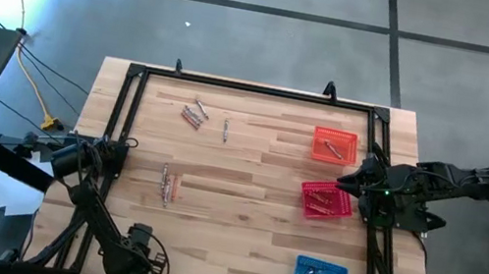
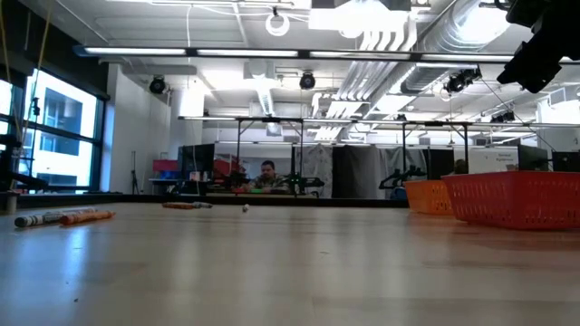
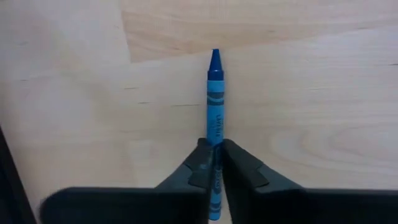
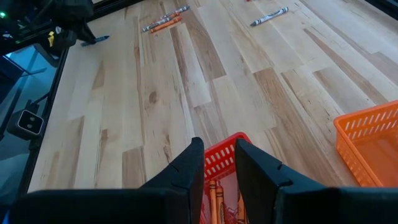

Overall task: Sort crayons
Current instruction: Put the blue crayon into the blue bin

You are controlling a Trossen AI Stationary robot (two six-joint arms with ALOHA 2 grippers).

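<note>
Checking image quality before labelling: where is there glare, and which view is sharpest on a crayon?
High view: bluish glare washes the floor at the top left corner, while the table is evenly lit. Low view: bright ceiling lights, and the near tabletop looks soft. Left wrist view: sharpest, the blue crayon crisp in the left gripper.

Three baskets are lined along the table's 3 o'clock edge; loose crayons are scattered toward 11 and 9 o'clock.
</note>
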